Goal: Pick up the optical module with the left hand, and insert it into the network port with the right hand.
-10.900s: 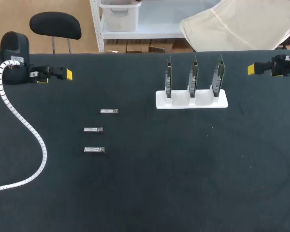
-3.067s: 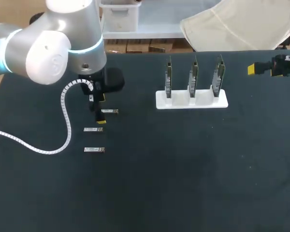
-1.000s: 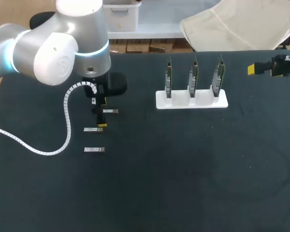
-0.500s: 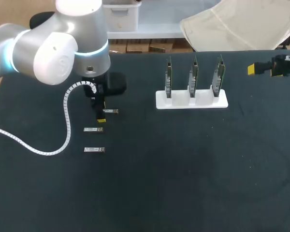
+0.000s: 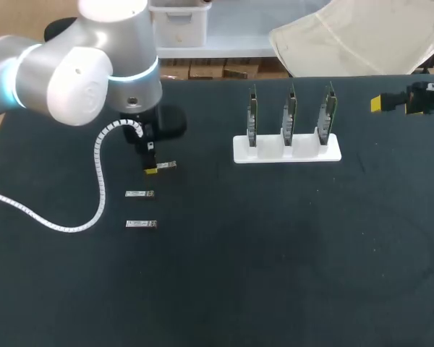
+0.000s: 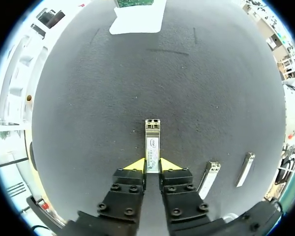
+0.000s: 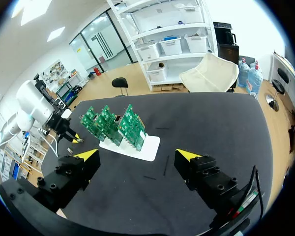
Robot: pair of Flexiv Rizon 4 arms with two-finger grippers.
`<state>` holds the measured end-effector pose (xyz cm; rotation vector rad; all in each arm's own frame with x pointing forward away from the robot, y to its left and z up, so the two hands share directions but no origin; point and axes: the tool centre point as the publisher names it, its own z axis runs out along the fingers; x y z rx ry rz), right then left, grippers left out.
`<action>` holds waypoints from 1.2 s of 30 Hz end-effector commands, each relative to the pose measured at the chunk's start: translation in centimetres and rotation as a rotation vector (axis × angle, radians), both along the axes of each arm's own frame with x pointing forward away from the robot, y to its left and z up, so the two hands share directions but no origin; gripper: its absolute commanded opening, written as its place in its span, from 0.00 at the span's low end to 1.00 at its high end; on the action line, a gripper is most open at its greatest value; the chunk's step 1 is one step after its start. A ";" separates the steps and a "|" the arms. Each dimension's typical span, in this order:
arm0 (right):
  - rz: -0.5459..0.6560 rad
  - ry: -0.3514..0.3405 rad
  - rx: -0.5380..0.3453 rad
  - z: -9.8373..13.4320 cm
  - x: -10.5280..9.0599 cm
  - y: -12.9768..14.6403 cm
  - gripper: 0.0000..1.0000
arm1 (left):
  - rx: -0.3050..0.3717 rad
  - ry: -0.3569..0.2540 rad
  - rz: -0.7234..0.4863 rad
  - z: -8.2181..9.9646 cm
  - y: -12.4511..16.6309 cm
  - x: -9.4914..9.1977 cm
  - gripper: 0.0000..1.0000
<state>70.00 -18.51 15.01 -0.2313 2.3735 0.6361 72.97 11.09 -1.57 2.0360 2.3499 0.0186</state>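
My left pincer (image 6: 153,166): closed on the near end of the module (image 6: 152,140), one yellow tip against each long side. The module points straight ahead of the fingers, toward the white stand (image 6: 137,17) far off. I cannot tell whether it has left the table (image 5: 275,253) or lies on it.

Step in hand, as I judge it: the pick-up by my left arm, with the grip made and the lift unconfirmed. The next move calls for a straight raise with the module kept level. Then I carry it right toward the middle, free end exposed for the other arm to take.

Spare modules (image 6: 209,176): two, lying just beside the gripped one, apart from it.

Left arm: in from the far left, wrist turned steeply down over the left-hand row, white cable (image 5: 98,163) looping at its left.

Stand: right of middle, far side, three green boards (image 5: 290,112) upright in it. The ports are too small to make out.

My right pincer (image 7: 136,156): wide open, empty, at the far right edge, well apart from the stand.
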 end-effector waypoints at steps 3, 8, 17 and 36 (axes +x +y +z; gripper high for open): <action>0.000 0.000 0.000 0.0 0.0 0.0 1.00 | -0.071 -0.032 0.035 1.9 0.5 -0.1 0.00; 0.000 0.000 0.000 0.0 0.0 0.0 1.00 | -0.205 -0.070 0.053 4.9 -0.3 0.6 0.00; 0.000 0.000 0.000 0.0 0.0 0.0 1.00 | -0.528 -0.156 0.162 12.3 -0.7 1.7 0.00; 0.000 0.000 0.000 0.0 0.0 0.0 1.00 | -0.567 -0.162 0.175 12.9 -0.4 1.8 0.00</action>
